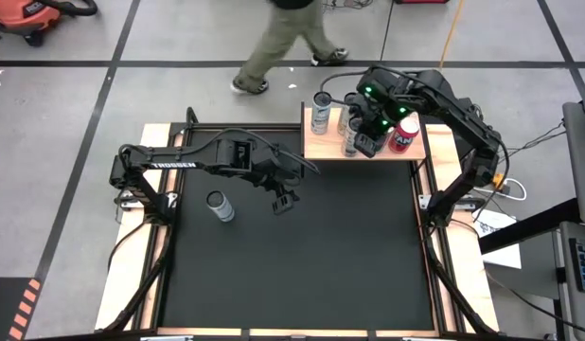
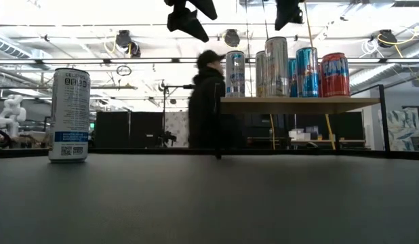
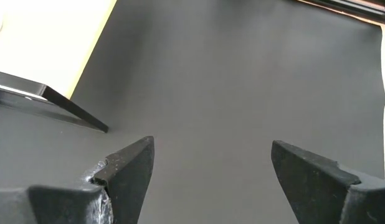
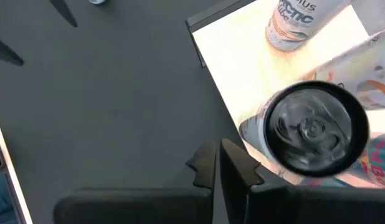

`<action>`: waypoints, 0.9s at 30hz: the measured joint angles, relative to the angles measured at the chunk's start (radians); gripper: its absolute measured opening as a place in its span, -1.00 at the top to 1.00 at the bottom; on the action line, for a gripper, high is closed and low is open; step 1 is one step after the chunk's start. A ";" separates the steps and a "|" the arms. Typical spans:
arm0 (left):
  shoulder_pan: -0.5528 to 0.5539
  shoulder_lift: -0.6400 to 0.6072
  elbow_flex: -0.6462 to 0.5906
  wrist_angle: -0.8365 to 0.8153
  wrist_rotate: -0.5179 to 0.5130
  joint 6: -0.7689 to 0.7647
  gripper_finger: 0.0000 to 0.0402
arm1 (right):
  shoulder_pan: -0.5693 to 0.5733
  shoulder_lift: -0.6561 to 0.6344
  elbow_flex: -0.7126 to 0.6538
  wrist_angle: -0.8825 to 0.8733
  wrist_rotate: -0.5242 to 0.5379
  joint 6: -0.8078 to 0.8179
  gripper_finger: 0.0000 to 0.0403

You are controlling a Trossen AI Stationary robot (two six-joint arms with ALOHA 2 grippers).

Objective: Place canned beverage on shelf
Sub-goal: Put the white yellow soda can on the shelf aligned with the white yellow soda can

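High view: right pincer (image 1: 366,144) (empty, fingers together) hovers over the shelf (image 1: 316,147) — beside its standing cans (image 1: 350,134).

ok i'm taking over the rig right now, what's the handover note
Right end effector: shut, empty, above the shelf beside the cans.
Left end effector: open, empty, over the black mat.
On the shelf: several cans standing upright, including a red can and a silver can.
Left: one white can stands upright on the mat near the left arm, not yet shelved.
A person is walking behind the table.
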 joint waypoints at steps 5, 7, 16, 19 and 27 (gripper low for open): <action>0.000 0.000 0.000 0.000 -0.001 0.024 -0.61 | 0.000 0.025 0.000 0.000 0.001 -0.019 1.00; 0.000 0.000 0.000 0.000 -0.002 0.020 -0.61 | -0.002 0.030 0.000 0.000 0.001 -0.021 1.00; 0.000 0.000 0.000 0.000 -0.005 0.025 -0.61 | -0.014 0.048 0.000 0.000 0.027 -0.008 1.00; 0.000 0.000 0.000 0.000 -0.005 0.025 -0.61 | -0.014 0.048 0.000 -0.002 0.079 0.006 1.00; 0.000 0.000 0.000 0.000 -0.005 0.025 -0.61 | -0.014 0.048 0.000 -0.003 0.082 0.016 1.00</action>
